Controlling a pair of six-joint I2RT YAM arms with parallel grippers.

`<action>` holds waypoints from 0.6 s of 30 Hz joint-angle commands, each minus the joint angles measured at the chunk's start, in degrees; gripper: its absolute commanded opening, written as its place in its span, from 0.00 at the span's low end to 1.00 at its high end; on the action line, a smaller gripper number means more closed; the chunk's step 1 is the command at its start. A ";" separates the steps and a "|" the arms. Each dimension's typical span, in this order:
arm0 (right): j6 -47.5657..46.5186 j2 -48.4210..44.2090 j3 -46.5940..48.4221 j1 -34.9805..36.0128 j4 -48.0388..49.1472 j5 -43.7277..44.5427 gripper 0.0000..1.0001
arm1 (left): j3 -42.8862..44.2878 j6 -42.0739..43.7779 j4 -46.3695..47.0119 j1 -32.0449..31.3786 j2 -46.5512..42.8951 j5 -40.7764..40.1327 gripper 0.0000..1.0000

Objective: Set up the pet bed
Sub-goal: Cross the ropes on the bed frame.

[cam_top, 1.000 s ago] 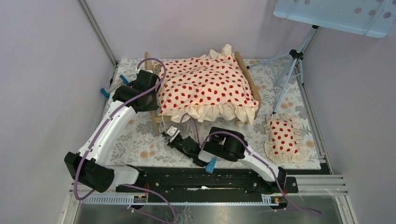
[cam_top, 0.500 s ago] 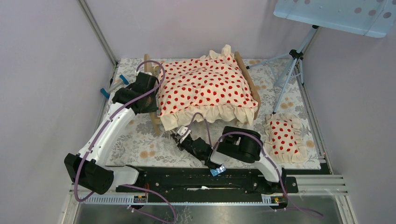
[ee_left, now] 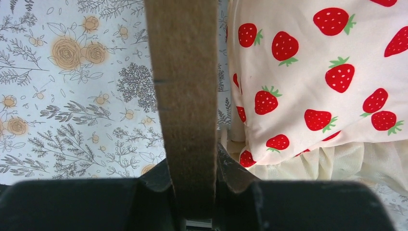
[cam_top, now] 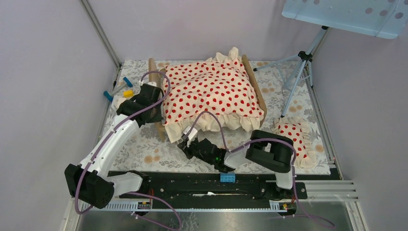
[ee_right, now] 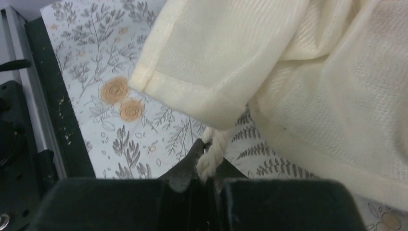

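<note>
The pet bed (cam_top: 254, 83) is seen at the far centre of the floral mat (cam_top: 144, 144), w/ its wooden end boards at L and R. Its top is covered by a cream strawberry-print blanket (cam_top: 211, 89), whose ruffle is draped over the near side.

The L end board (ee_left: 185, 96) is clamped betw. the fingers (ee_left: 230, 174) of the left gripper (ee_left: 192, 180). In the wrist view the board is seen running straight up out of the jaws, w/ the blanket just to its right.

The right gripper (ee_right: 204, 175) is set low at the bed's near-left corner. Its fingers are pressed together on a twisted white cord at the corner of the cream ruffle (ee_right: 211, 154), and the hem is seen held above the mat there.

A matching ruffled pillow (cam_top: 300, 139) is laid on the mat right of the bed, near side, partly hidden by the right arm (cam_top: 269, 154). A tripod (cam_top: 300, 67) is stood at the far right.
</note>
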 commanded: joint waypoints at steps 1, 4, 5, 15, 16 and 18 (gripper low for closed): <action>5.80 -4.81 2.23 0.40 -13.21 -2.79 0.00 | -1.64 1.22 8.99 -0.38 -4.86 1.18 0.00; 7.61 -6.81 3.11 0.43 -18.70 -2.67 0.00 | -4.71 -0.27 10.94 -0.38 -6.11 0.82 0.00; 8.04 -7.48 3.78 0.39 -21.81 -2.70 0.00 | -5.60 -0.70 11.39 -0.38 -6.49 0.61 0.00; 11.74 -9.54 12.76 0.25 -43.47 -6.23 0.00 | -11.10 -3.53 14.67 -0.38 -10.13 -0.12 0.23; 12.55 -9.26 13.62 0.07 -44.73 -6.75 0.00 | -11.21 -3.83 14.46 -0.38 -10.71 0.26 0.33; 14.11 -8.31 15.44 -0.54 -47.21 -7.86 0.00 | -11.32 -4.71 14.07 -0.38 -12.33 0.87 0.41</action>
